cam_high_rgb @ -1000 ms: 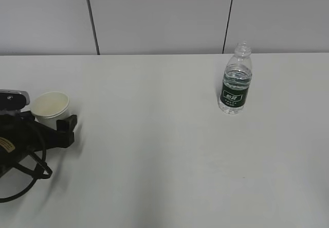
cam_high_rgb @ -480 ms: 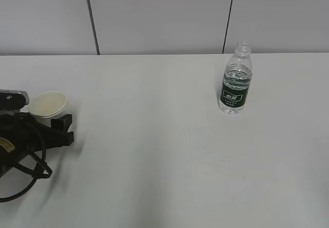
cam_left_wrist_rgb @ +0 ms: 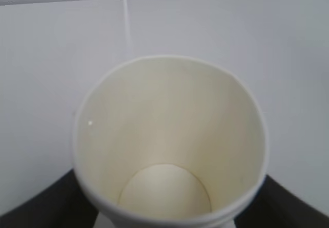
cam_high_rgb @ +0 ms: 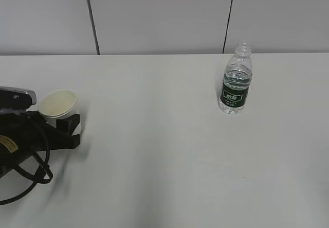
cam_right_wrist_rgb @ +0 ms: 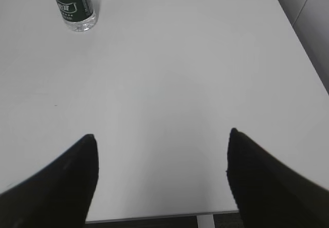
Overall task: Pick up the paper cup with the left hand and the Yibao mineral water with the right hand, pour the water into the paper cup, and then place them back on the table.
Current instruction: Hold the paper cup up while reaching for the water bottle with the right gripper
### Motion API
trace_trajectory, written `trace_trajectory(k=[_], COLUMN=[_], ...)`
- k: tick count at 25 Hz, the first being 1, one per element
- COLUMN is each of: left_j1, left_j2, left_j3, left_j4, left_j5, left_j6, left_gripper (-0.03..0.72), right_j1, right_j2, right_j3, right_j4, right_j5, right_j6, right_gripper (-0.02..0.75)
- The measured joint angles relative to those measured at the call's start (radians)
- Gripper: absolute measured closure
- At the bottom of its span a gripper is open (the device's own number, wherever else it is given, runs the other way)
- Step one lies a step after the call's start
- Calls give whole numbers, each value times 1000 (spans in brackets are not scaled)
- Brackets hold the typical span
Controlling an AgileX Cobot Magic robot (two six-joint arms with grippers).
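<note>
The off-white paper cup (cam_high_rgb: 57, 104) sits at the far left of the white table (cam_high_rgb: 164, 156), empty and tilted slightly. My left gripper (cam_high_rgb: 60, 119), on the black arm with the yellow sticker, is shut on the cup's lower wall. In the left wrist view the cup (cam_left_wrist_rgb: 169, 135) fills the frame between the two black fingers (cam_left_wrist_rgb: 36, 202). The Yibao mineral water (cam_high_rgb: 236, 81) stands upright at the back right, uncapped, partly filled. It also shows in the right wrist view (cam_right_wrist_rgb: 74, 6), far from my open, empty right gripper (cam_right_wrist_rgb: 160, 133).
A grey panelled wall (cam_high_rgb: 164, 17) runs behind the table. In the right wrist view the table's near edge (cam_right_wrist_rgb: 154, 216) and right edge (cam_right_wrist_rgb: 303, 58) lie close to the right gripper. The right arm is out of the exterior view.
The left gripper and the cup have shifted a little to the right together. The bottle has not moved.
</note>
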Motion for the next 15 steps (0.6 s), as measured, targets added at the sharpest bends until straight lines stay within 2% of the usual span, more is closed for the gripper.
trace_trajectory(k=[4,11,15], left_j1=[0,0,-1], left_j2=[-62,-152,-158], left_j3=[0,0,0], left_j4=[109,282,337], left_j5=[0,-2,7], left_j6=[-18,-87,-110], left_gripper=[230,228,227], right_j1=[0,0,0], right_j2=[21,248,421], right_j3=[-17,-25,-25], right_j4=[7,36,36], right_j5=[-36,-352,-541], right_j6=[0,0,0], right_gripper=[159,159,159])
